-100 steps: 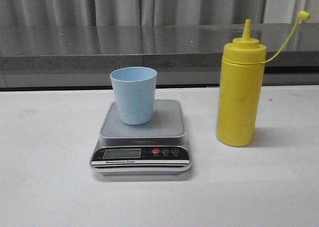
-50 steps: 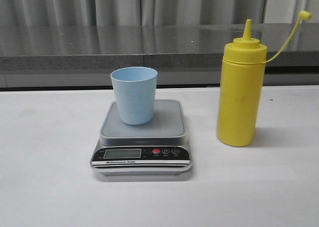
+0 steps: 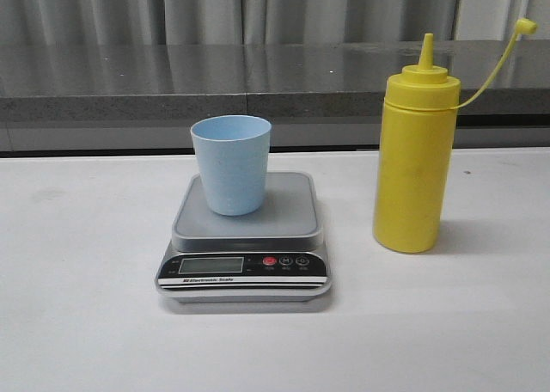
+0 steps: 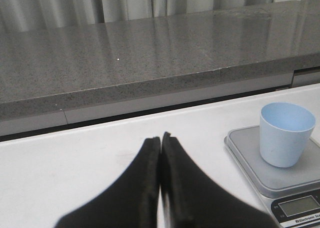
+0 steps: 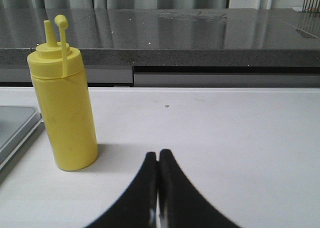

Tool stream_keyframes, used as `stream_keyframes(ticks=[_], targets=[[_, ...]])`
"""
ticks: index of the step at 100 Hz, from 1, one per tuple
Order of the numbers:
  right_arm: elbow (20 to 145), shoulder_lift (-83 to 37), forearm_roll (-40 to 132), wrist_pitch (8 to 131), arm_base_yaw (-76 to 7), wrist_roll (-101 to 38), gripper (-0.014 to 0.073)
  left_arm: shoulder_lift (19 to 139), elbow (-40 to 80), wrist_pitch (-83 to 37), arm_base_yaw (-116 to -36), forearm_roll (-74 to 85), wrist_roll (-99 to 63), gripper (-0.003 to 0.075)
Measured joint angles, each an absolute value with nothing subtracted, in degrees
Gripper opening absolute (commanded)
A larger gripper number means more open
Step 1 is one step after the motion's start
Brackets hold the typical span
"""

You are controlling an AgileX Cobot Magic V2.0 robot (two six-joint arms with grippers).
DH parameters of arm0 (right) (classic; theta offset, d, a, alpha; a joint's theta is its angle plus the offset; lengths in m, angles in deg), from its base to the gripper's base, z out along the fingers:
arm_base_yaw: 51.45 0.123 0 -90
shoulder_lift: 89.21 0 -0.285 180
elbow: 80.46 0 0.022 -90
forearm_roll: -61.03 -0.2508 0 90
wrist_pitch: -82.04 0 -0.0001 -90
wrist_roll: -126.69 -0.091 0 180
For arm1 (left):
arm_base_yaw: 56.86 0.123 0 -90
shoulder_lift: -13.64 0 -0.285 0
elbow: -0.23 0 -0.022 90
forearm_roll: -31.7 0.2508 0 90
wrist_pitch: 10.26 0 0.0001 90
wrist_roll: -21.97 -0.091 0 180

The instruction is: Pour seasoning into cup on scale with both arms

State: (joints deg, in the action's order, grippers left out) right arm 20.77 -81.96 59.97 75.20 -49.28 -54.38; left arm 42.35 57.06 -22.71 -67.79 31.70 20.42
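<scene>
The pale blue cup (image 3: pixel 230 163) stands upright on the platform of the silver-grey scale (image 3: pixel 245 237) at the table's middle. The yellow seasoning bottle (image 3: pixel 414 162) stands upright on the table to the right of the scale, its cap hanging open on its tether. No gripper shows in the front view. In the left wrist view my left gripper (image 4: pixel 160 138) is shut and empty, to the left of the cup (image 4: pixel 283 133) and scale (image 4: pixel 260 168). In the right wrist view my right gripper (image 5: pixel 158 155) is shut and empty, to the right of the bottle (image 5: pixel 64 115).
A dark grey stone ledge (image 3: pixel 258 78) runs along the back of the white table (image 3: pixel 86 323), with grey curtains behind it. The scale's edge shows beside the bottle in the right wrist view (image 5: pixel 15 130).
</scene>
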Motion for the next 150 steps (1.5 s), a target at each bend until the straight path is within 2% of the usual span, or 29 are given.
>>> stream_keyframes(ticks=[51,83,105,150], targets=[[20.77,-81.96,59.97,75.20,-49.28,-54.38,-0.0067,41.90,58.63,-21.91,-67.34,32.15,20.42,-0.0020],[20.77,-81.96,59.97,75.22,-49.28,-54.38,-0.0067,30.38,68.53,-16.41,-59.53,32.15,20.42,-0.0020],[20.77,-81.96,59.97,75.31,-49.28,-54.38,-0.0067,21.50,76.39,-15.13,-58.95,32.15,20.42,-0.0020],[20.77,-81.98,59.88,75.44,-49.28,-54.38,-0.0067,21.21,77.63,-12.32,-58.95,33.26,22.79,-0.0020]])
